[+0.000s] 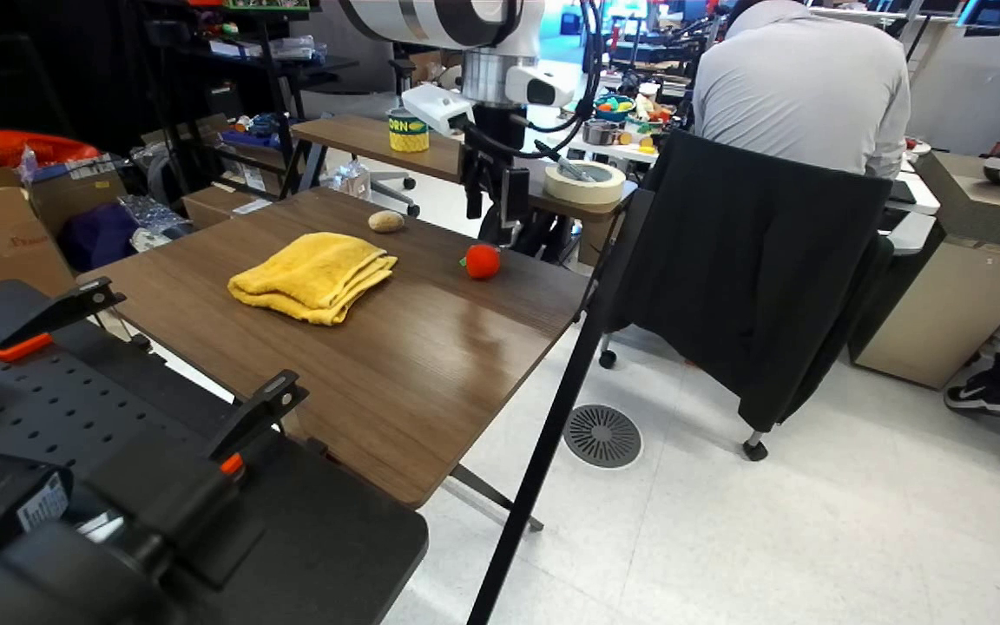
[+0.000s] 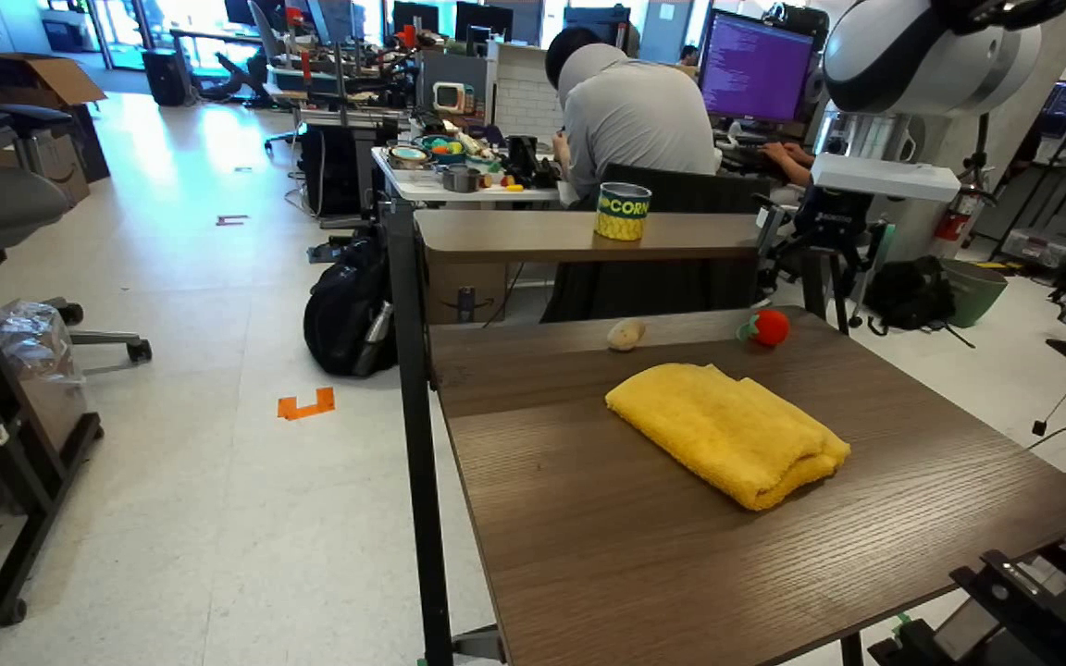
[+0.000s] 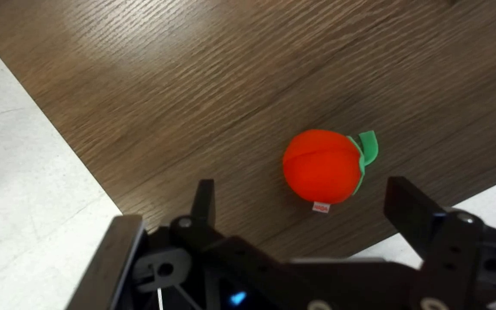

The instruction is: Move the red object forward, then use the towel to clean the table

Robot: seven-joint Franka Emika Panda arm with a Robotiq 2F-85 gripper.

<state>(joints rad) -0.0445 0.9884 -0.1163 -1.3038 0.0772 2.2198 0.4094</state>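
In the wrist view we see the gripper [image 3: 302, 186], jaws spread, presumably to straddle the red ball [image 3: 322, 165] at its one o'clock.

I read the ball [image 3: 321, 168] as solid red-orange, its leaf [image 3: 369, 146] green, its little tag [image 3: 321, 207] white with red lettering. Towel [image 1: 313, 271]: plain bright yellow. Worktop [image 1: 378, 382]: brown with streaky wood grain. My claw [image 3: 302, 184] is black; arm [image 2: 949, 74] is white with black and silver sections. Can [image 2: 623, 213]: yellow kernel pattern, dark green band, yellow letters. I get tan on the lump [image 1: 385, 221], cream on the tape roll [image 1: 582, 193], off-white on the floor [image 2: 265, 509], orange on the floor tape [image 2: 306, 410].
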